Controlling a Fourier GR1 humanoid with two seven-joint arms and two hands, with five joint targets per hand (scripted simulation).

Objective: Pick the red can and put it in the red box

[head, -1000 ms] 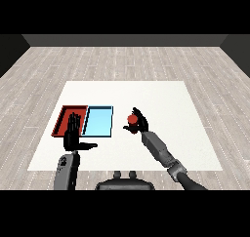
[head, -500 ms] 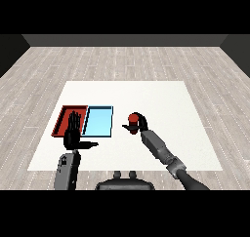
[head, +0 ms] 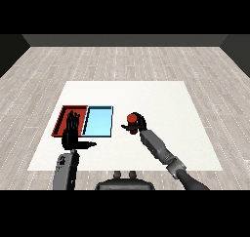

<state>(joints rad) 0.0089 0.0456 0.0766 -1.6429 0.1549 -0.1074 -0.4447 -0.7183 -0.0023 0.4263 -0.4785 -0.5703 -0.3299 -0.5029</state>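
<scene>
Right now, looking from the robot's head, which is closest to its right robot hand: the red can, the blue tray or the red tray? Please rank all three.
1. The red can: the right robot hand is curled round it, right of both trays.
2. The light blue tray: next over, to the hand's left.
3. The red tray: farthest, beyond the blue one, partly behind the left robot hand.

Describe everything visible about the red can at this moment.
The red can is a small, plain red cylinder with no visible label. It stands roughly upright, held in the right hand, whose black fingers and thumb curl round its lower part so that mostly its top shows. It sits over the white table, to the right of the light blue tray and apart from it, not in the red tray. Whether it is lifted off the table cannot be told.
</scene>
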